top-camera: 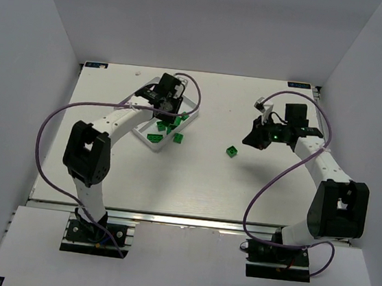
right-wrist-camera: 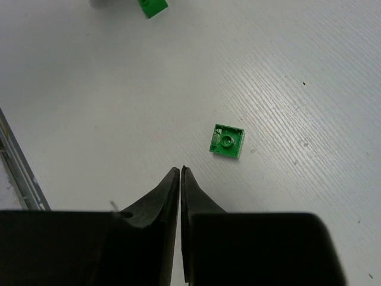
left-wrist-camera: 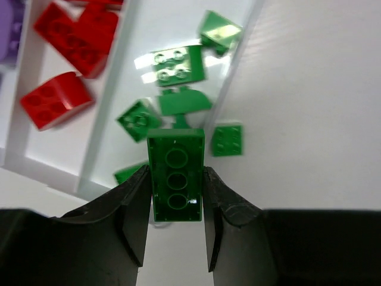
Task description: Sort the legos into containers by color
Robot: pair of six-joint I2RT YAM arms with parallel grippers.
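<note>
The left gripper (left-wrist-camera: pixel 175 186) is clamped on a long green brick (left-wrist-camera: pixel 175 154), one finger on each long side, its hollow underside with three round tubes facing the left wrist camera. Only this view shows the grip; from above, the left gripper (top-camera: pixel 164 97) hides the brick. Below the held brick lies the white tray (left-wrist-camera: pixel 107 108). Its nearest compartment holds several green bricks (left-wrist-camera: pixel 178 64), the next one holds red bricks (left-wrist-camera: pixel 56 102), and a purple brick (left-wrist-camera: pixel 8 36) shows at the frame's edge. The top view shows only green pieces there. One small green brick (left-wrist-camera: pixel 227 140) lies on the table (left-wrist-camera: pixel 315 119) just outside the tray wall.

The right gripper (right-wrist-camera: pixel 180 173) has its fingers pressed together with nothing between them. A square green brick (right-wrist-camera: pixel 227 141) sits on the table just beyond the tips, not touching them. From above, this square green brick (top-camera: pixel 232 150) lies between the tray (top-camera: pixel 193 107) and the right gripper (top-camera: pixel 254 140), well apart from the tray
</note>
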